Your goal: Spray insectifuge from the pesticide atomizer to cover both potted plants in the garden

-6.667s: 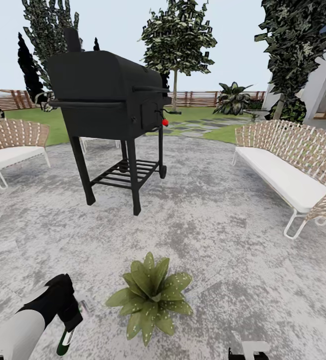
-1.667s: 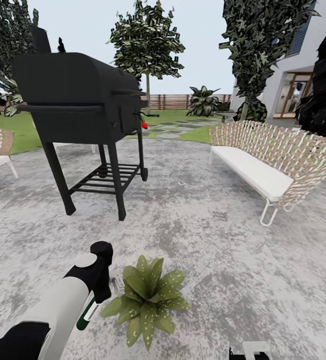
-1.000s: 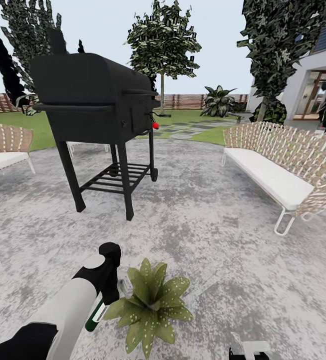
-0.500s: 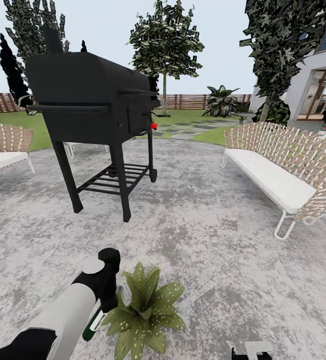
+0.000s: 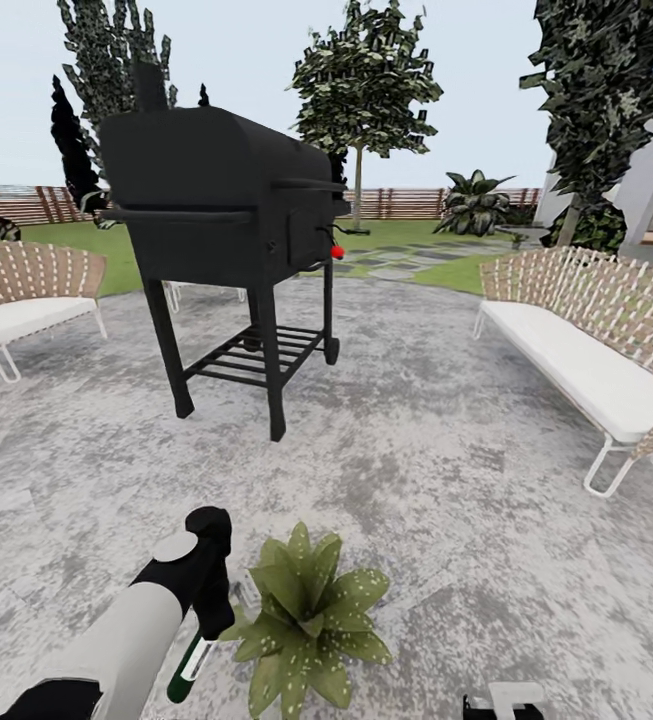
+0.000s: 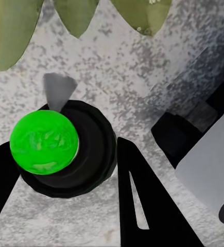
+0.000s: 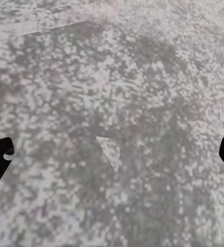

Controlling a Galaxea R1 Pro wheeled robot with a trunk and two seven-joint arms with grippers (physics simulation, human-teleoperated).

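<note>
One potted plant [image 5: 306,610], a low rosette of speckled green leaves, stands on the grey paved patio just in front of me; its leaves hide the pot. My left gripper [image 5: 209,612] hangs close to the plant's left side, shut on the pesticide atomizer [image 5: 188,668], whose white and green end points down at the paving. In the left wrist view the atomizer [image 6: 60,149] is a black round body with a bright green cap between the gripper's [image 6: 65,172] dark fingers, with plant leaves [image 6: 75,15] just beyond. My right gripper [image 7: 112,149] is open over bare paving.
A black barbecue grill [image 5: 221,210] on legs stands ahead at the left. A wicker bench with a white cushion [image 5: 596,350] lines the right side, and another [image 5: 21,295] the left. Lawn, stepping stones, trees and a brown fence lie beyond.
The whole head view has shifted, so the camera turned a little to the left. My left arm still holds the atomizer beside the plant, now slightly lower.
</note>
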